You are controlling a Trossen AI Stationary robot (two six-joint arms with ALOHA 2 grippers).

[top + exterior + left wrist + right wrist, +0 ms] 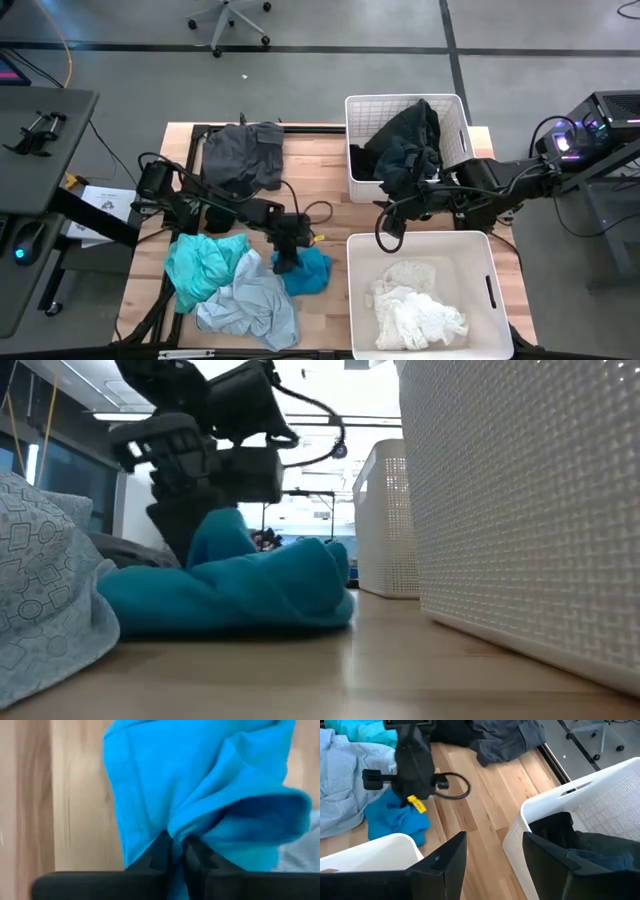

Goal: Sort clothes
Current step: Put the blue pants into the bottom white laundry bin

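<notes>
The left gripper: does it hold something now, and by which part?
Yes. The left gripper is shut on the bright blue garment, pinching a bunched fold of it. The right gripper is open and holds nothing.

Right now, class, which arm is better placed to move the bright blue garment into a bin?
The left. Its gripper is already closed on the bright blue garment. The right gripper hangs open between the two bins, holding nothing.

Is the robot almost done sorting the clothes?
About halfway. Dark clothes sit in the far bin and white clothes in the near bin. The left end effector is pinching the bright blue garment. The grey, teal and pale blue garments still lie on the table.
</notes>
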